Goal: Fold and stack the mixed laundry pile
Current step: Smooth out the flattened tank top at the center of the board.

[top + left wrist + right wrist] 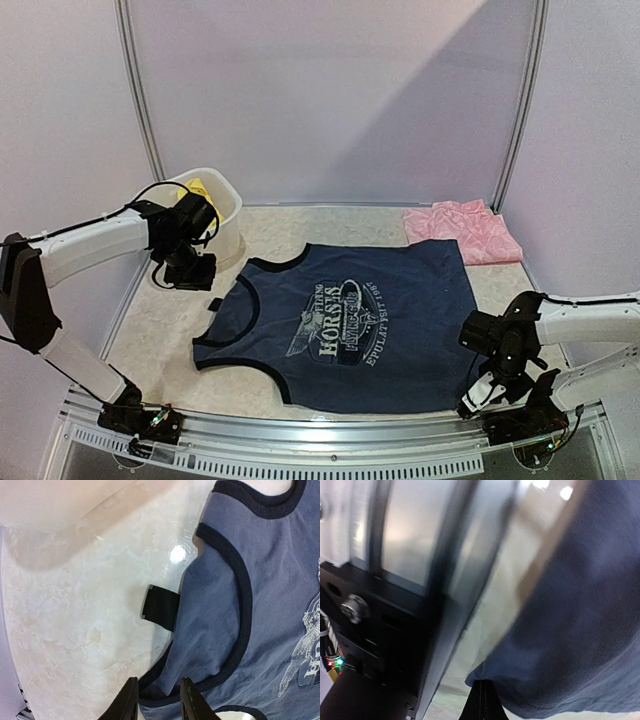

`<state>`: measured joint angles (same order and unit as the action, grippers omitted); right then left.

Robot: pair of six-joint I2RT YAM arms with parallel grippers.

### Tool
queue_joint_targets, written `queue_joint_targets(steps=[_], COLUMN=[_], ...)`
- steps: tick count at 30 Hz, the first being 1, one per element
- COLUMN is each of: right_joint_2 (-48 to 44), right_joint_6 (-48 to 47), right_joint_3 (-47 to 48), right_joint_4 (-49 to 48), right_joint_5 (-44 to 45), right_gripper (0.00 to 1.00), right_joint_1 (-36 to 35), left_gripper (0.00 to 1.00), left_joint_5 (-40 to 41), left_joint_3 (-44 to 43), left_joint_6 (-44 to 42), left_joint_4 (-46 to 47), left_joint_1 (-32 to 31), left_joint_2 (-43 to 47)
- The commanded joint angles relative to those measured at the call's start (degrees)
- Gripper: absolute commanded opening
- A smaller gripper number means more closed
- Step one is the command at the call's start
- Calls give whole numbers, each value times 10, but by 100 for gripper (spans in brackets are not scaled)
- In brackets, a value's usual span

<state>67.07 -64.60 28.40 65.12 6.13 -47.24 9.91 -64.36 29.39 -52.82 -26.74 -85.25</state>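
Note:
The navy sleeveless top with the pale horse print lies spread flat in the middle of the table. My right gripper sits at its near right hem corner; in the right wrist view, which is blurred, the gripper is shut on the edge of the navy top. My left gripper hangs by the tub, left of the top's shoulder strap. In the left wrist view it stands open over the dark-bound neckline edge of the top. A folded pink piece lies at the back right. A yellow piece shows inside the tub.
The white plastic tub stands at the back left, right behind my left gripper. A small black patch lies on the table beside the top's neckline. A metal rail runs along the near edge. Booth walls close the back and sides.

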Motion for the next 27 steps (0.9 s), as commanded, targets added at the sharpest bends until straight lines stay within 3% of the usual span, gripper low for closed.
queue_joint_targets(steps=[1,3,7,10,15,21,27], right_joint_2=[-28,-31,-47,-79,-73,-48,-12], right_joint_6=[-53,-65,-89,-86,-31,44,69], right_joint_3=[-33,-28,18,93,187,217,228], right_joint_4=[38,25,27,58,90,36,11], right_joint_5=[66,73,63,24,-28,-108,-131], right_gripper=[0,1,27,37,40,40,39], right_joint_1=[61,96,143,145,145,154,156], left_gripper=[31,32,33,34,36,36,28], left_joint_5=[-3,-6,-31,-46,-76,-95,-95], left_joint_3=[-6,-11,-15,-30,-53,-93,-108], left_joint_6=[-17,-18,-13,-3,-11,-16,-21], left_joint_4=[21,57,162,226,286,304,303], left_joint_1=[0,5,27,37,48,57,57], left_joint_2=[-31,-50,-100,-136,-189,-263,-287])
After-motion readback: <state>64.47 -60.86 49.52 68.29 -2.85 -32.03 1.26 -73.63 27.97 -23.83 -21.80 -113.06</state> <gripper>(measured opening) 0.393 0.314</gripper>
